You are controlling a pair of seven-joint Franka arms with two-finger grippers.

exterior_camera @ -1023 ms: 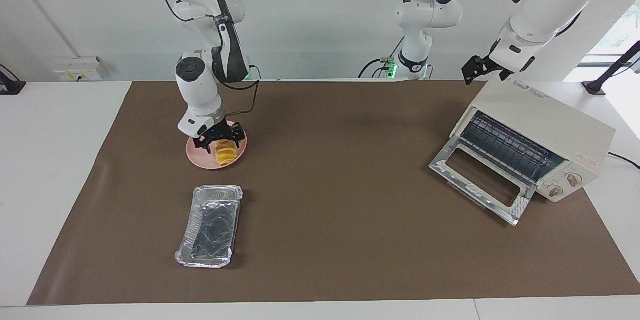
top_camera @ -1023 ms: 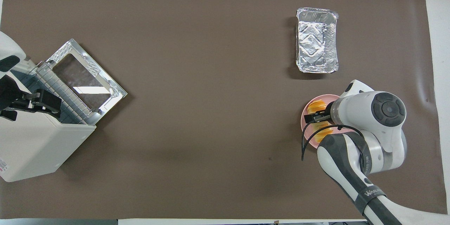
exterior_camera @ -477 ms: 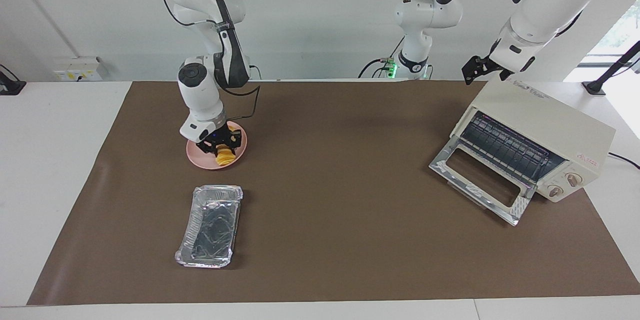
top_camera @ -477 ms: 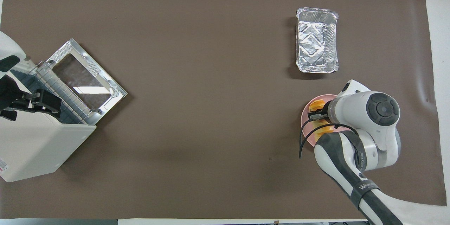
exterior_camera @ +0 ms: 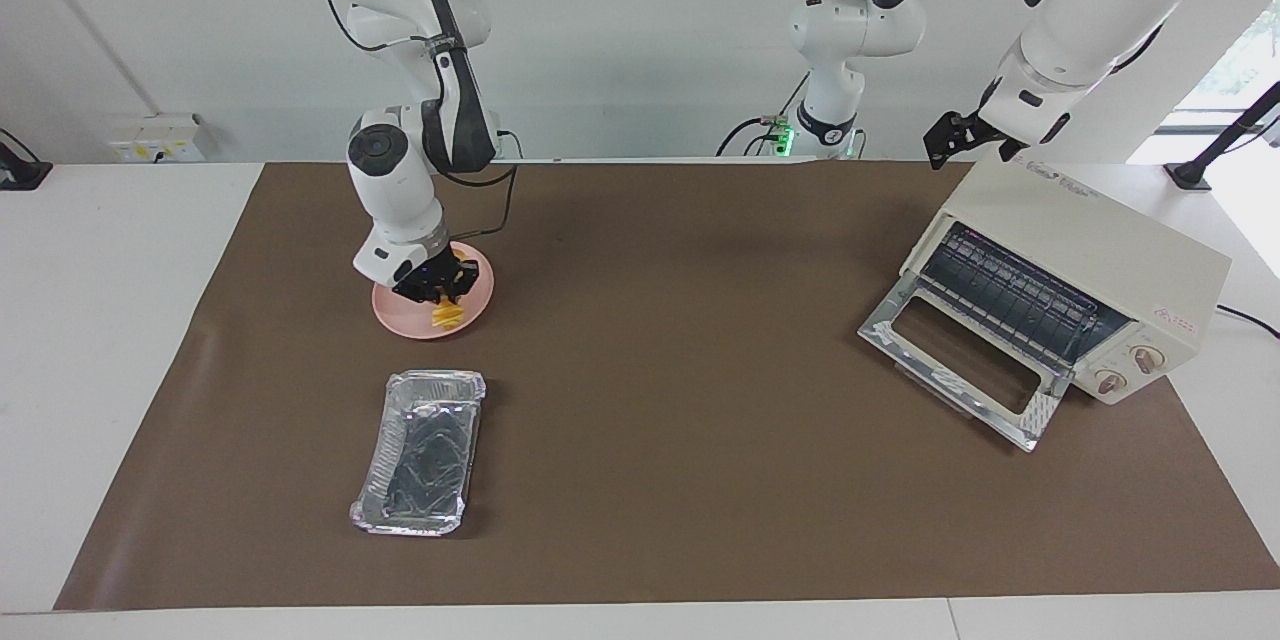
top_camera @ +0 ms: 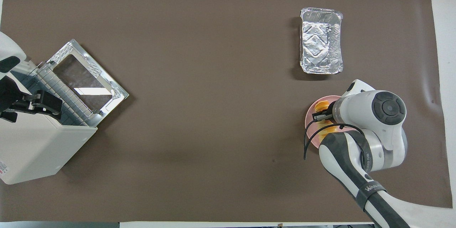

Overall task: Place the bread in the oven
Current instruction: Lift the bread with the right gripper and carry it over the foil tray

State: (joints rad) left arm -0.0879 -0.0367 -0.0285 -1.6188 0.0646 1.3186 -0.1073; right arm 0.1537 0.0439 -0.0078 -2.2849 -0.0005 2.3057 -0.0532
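The yellow-orange bread [exterior_camera: 447,318] lies on a round pink plate [exterior_camera: 483,301] toward the right arm's end of the table. My right gripper [exterior_camera: 438,291] is down on the plate, its fingers closed in on the middle of the loaf; in the overhead view [top_camera: 321,117] the wrist hides most of the bread [top_camera: 322,106]. The cream-white oven [exterior_camera: 1095,235] stands toward the left arm's end, its glass door [exterior_camera: 960,360] folded down and the wire rack showing. My left gripper [exterior_camera: 942,148] waits over the oven's top edge nearest the robots.
A crinkled silver foil tray [exterior_camera: 420,450] lies farther from the robots than the plate, beside it. A brown mat [exterior_camera: 680,340] covers the table between the plate and the oven. A third robot base stands at the table's edge.
My right gripper's fingers have narrowed from a wide spread onto the bread, and the wrist has turned a little. The bread stays on the plate. The left arm has not moved.
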